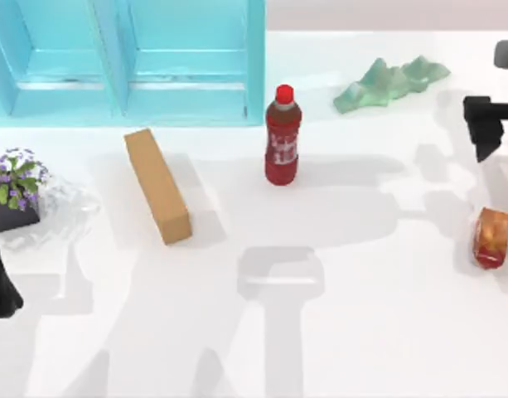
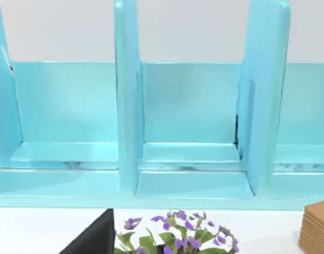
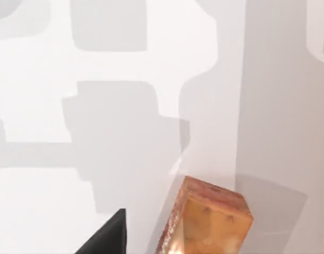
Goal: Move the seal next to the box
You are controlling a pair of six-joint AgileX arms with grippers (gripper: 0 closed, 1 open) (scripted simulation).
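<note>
The seal [image 1: 492, 238], a small glossy orange-red block, lies on the white table near the right edge. In the right wrist view the seal [image 3: 206, 222] is close below the camera. The box [image 1: 158, 185] is a long tan carton lying at left of centre, far from the seal; one corner of the box [image 2: 316, 227] appears in the left wrist view. My right gripper [image 1: 484, 126] hangs over the table's right side, a little behind the seal and apart from it. My left gripper [image 1: 2, 286] stays parked at the left edge.
A tall red-capped bottle [image 1: 283, 135] stands upright at centre, between box and seal. A turquoise shelf unit [image 1: 129, 58] fills the back left. A green lumpy figure [image 1: 390, 83] lies at the back right. A pot of purple flowers [image 1: 13, 184] stands at the left edge.
</note>
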